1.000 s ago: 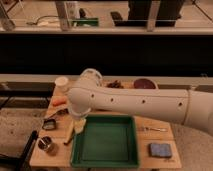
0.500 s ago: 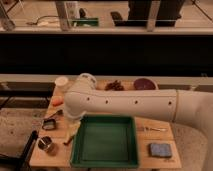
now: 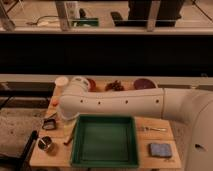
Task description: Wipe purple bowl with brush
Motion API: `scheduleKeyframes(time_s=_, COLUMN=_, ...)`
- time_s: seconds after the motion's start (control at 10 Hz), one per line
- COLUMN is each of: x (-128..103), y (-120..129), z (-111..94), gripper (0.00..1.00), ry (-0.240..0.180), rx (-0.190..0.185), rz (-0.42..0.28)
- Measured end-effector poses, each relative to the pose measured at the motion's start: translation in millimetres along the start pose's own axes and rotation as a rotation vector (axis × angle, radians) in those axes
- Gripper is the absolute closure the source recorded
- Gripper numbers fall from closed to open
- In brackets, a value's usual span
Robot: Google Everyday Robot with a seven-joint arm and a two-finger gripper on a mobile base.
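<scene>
The purple bowl [image 3: 144, 84] is round and dark, and stands at the back right of the wooden table [image 3: 150, 137]. A small squarish dark head with a pale edge [image 3: 49, 122] lies at the table's left; it looks like the brush. A slim black handle [image 3: 27, 150] runs up-right from near it, on the table. My white arm reaches from the right across the table. My gripper [image 3: 63, 113] is at the arm's left end, well above the table's left part, just right of the brush head and far from the purple bowl.
A green tray [image 3: 105, 161] fills the table's front middle. An orange-red bowl [image 3: 93, 85], a brown clump [image 3: 116, 86] and a white cup [image 3: 61, 81] stand at the back. A metal cup [image 3: 45, 144], a blue sponge [image 3: 160, 149], a metal utensil [image 3: 152, 129] and a brownish tool [image 3: 70, 139] lie around the tray.
The arm's left end has dropped and moved toward the front left, closer to the brush head. Nothing on the table has moved.
</scene>
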Motion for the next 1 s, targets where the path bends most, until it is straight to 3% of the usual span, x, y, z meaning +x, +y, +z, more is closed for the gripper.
scheduleKeyframes(time_s=0.2, x=-8, y=-7, z=7, gripper=0.2, ry=-0.012, rx=0.0, rz=-0.008)
scheduleKeyframes(time_s=0.6, x=7, y=-37, z=31, gripper=0.2, ry=-0.029, rx=-0.013, rz=-0.06)
scheduleKeyframes(time_s=1.0, x=24, y=-64, z=58, gripper=0.2, ry=-0.056, rx=0.021, rz=-0.065)
